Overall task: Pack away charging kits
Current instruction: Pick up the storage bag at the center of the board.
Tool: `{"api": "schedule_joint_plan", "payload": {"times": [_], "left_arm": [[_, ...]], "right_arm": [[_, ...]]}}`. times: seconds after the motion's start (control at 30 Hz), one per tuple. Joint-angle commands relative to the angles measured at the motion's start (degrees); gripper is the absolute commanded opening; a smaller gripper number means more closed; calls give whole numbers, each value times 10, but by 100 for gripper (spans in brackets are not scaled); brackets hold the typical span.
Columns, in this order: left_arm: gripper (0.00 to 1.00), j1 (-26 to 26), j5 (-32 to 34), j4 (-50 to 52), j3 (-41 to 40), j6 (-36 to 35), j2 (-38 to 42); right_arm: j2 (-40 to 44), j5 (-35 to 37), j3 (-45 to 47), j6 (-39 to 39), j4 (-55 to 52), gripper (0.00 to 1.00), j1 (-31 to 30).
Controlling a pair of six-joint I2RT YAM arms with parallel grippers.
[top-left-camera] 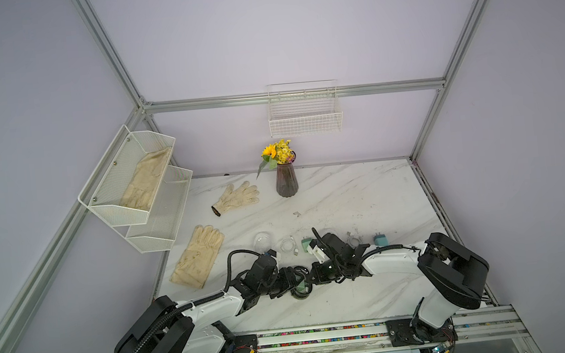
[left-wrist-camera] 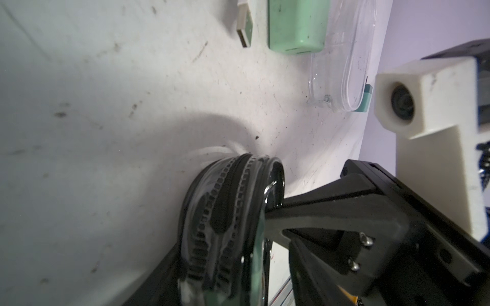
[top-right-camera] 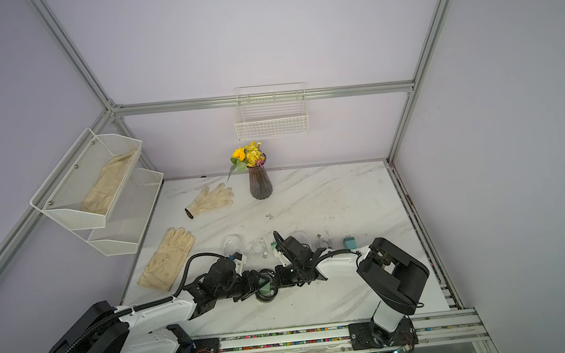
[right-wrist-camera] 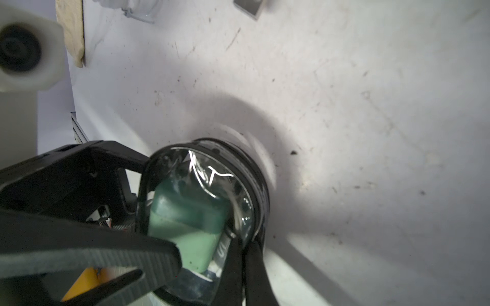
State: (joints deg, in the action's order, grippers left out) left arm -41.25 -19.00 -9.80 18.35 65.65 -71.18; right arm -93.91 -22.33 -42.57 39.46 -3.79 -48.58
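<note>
A clear case with a black zip [top-left-camera: 301, 290] [top-right-camera: 266, 292] sits near the table's front, between both arms. Inside it lie a mint green adapter [right-wrist-camera: 185, 220] and thin white cable [right-wrist-camera: 209, 174]. My left gripper [top-left-camera: 294, 284] [left-wrist-camera: 225, 278] is closing round the case [left-wrist-camera: 228, 220], a finger on each side. My right gripper [top-left-camera: 312, 279] [right-wrist-camera: 244, 265] is shut on the zip pull at the case's rim [right-wrist-camera: 249, 201]. Behind lie a second mint adapter [top-left-camera: 305, 244] [left-wrist-camera: 295, 26], a coiled cable [top-left-camera: 289, 245], a teal adapter [top-left-camera: 379, 239] and another cable [top-left-camera: 352, 237].
Two empty clear cases [top-right-camera: 232, 243] [top-right-camera: 301, 237] lie by the loose kits. Cream gloves [top-left-camera: 197, 256] [top-left-camera: 237, 197] rest on the left, another in the wall rack [top-left-camera: 135, 183]. A flower vase [top-left-camera: 286, 180] stands at the back under a wire basket [top-left-camera: 305, 119].
</note>
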Motion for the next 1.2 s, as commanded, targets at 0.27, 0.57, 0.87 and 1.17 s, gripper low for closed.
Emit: {"api": "schedule_joint_plan", "payload": {"times": [0.27,0.57,0.87,1.17], "left_arm": [[53,7,-29,-33,1,17,-83],[39,15,-29,-33,-7,20,-93],[30,23,-27,-45,-32,23,-60],[29,28,54,-4,-8,66,62]], "right_arm": [[4,78,-16,-38,-81,0,0],[13,70,-43,-56,-93,0,-5],[36,75,-58,-50,-108,17,-11],[149,119,-82,-42,-154,22,-13]]}}
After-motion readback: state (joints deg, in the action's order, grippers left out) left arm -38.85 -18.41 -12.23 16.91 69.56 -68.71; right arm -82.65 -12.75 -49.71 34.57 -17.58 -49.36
